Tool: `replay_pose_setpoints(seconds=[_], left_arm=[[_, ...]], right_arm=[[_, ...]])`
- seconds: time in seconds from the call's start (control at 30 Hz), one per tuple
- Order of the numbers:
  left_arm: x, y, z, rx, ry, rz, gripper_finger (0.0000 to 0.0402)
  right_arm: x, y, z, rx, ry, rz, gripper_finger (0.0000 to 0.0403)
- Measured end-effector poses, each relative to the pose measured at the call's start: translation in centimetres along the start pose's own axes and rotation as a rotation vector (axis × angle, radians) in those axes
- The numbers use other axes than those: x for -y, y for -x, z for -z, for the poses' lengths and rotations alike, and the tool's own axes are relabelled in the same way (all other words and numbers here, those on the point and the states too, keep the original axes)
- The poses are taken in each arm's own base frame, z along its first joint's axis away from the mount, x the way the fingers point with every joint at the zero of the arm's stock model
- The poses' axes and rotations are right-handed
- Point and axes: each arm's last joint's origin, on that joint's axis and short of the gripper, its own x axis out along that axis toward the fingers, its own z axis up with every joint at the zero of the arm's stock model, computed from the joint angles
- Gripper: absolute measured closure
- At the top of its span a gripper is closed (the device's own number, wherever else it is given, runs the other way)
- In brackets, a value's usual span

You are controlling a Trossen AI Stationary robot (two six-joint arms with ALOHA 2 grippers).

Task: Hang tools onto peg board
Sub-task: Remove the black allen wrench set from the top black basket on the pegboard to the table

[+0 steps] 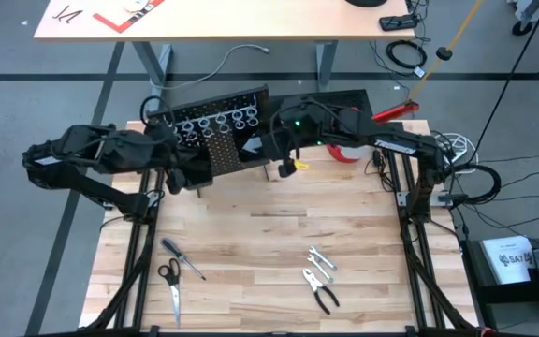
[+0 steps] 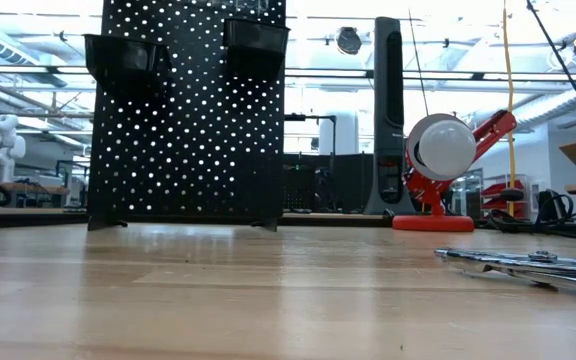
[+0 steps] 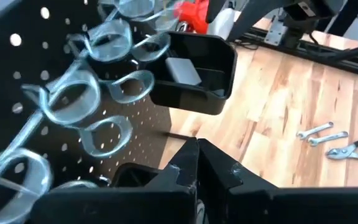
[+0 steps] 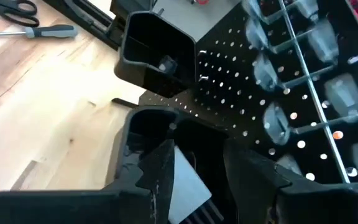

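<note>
The black peg board [image 1: 223, 131] stands upright on its feet at the table's far side, with a row of silver rings [image 3: 104, 93] and two black bins [image 2: 123, 55]. One bin [image 4: 157, 53] holds a small metal piece [image 4: 165, 62]. My right gripper [image 4: 194, 180] hovers just in front of the other bin [image 4: 160, 124], part open before a flat grey metal piece. My left gripper [image 3: 197, 165] is shut and empty, raised beside the board's rings [image 1: 195, 176]. A screwdriver [image 1: 183, 257], scissors [image 1: 171, 281], wrenches [image 1: 321, 259] and pliers [image 1: 321, 292] lie flat near the table's front. My right gripper holds nothing between its two fingers. The fingers slant downward toward the board. The piece rests inside the bin.
A red-and-white lamp [image 2: 438, 150] stands on the table to the right of the board. Cables run along the right frame [image 1: 457, 178]. Bare wood [image 1: 279, 215] stretches between the board and the tools at the front.
</note>
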Motion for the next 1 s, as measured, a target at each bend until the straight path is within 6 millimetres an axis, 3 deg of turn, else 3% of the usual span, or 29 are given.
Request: replay_pose_setpoints(seconds=[0.37, 0.6, 0.83, 1.0], left_arm=[[0.1, 0.5, -0.2, 0.037, -0.054, 0.078, 0.0391], [-0.6, 2.2, -0.6, 0.153, -0.047, 0.153, 0.0391], [-1.8, 4.6, -1.0, 0.309, -0.005, 0.193, 0.0391], [-2.0, 4.9, -0.8, 0.317, -0.001, 0.19, 0.0391]], right_arm=[[0.2, -1.3, 0.8, 0.013, -0.017, -0.046, 0.0267], [-0.5, -3.7, 1.6, -0.037, -0.012, -0.087, 0.0267], [-0.3, -4.3, 1.3, 0.001, -0.002, -0.055, 0.0267], [-0.1, -4.4, 1.8, -0.012, -0.022, -0.072, 0.0267]])
